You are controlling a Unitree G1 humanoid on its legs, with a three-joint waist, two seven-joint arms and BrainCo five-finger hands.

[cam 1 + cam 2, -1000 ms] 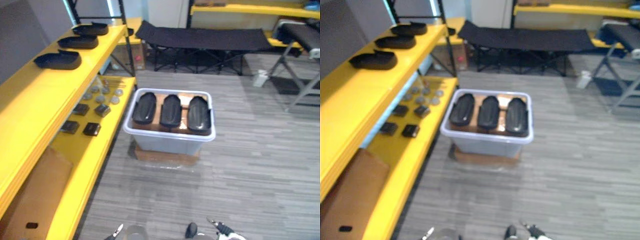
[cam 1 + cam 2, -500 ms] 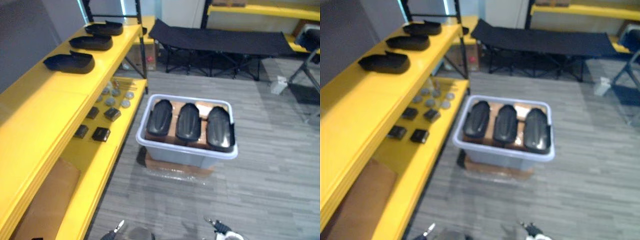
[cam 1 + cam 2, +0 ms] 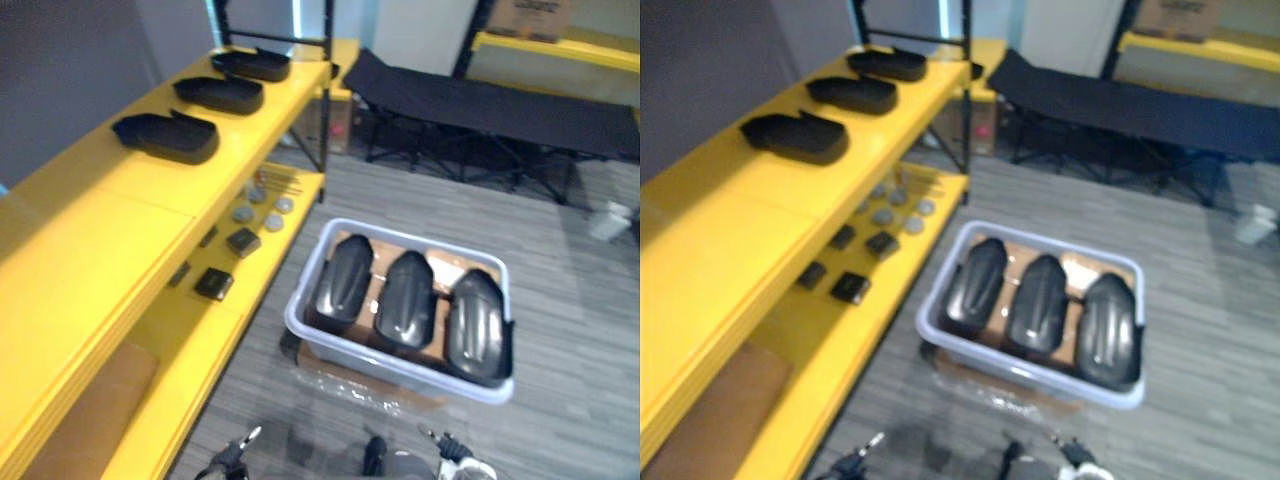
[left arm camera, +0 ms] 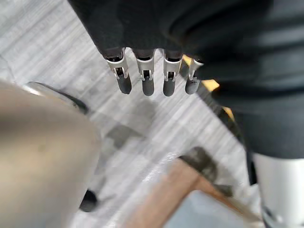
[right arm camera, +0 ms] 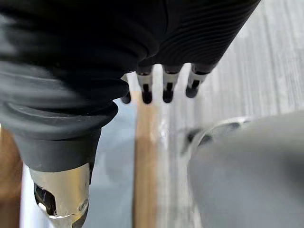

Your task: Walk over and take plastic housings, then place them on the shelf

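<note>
The camera has moved closer to the grey bin (image 3: pixel 395 365), so the walk-up looks nearly done. Three plastic housings (image 3: pixel 404 299) lie side by side in it, others sit on the yellow shelf (image 3: pixel 120 210). The left hand (image 4: pixel 144 76) and right hand (image 5: pixel 167 81) hang with fingers straight, holding nothing.

- black plastic housings (image 3: pixel 405 300): smooth, softly glossy
- pale grey plastic bin (image 3: pixel 380 362): smooth, semi-matt
- yellow shelf (image 3: pixel 100 230): smooth painted surface, faint sheen
- grey plank floor (image 3: pixel 570 300): matt, wood-grained
- black folding cot (image 3: pixel 500 100): matt cloth
</note>
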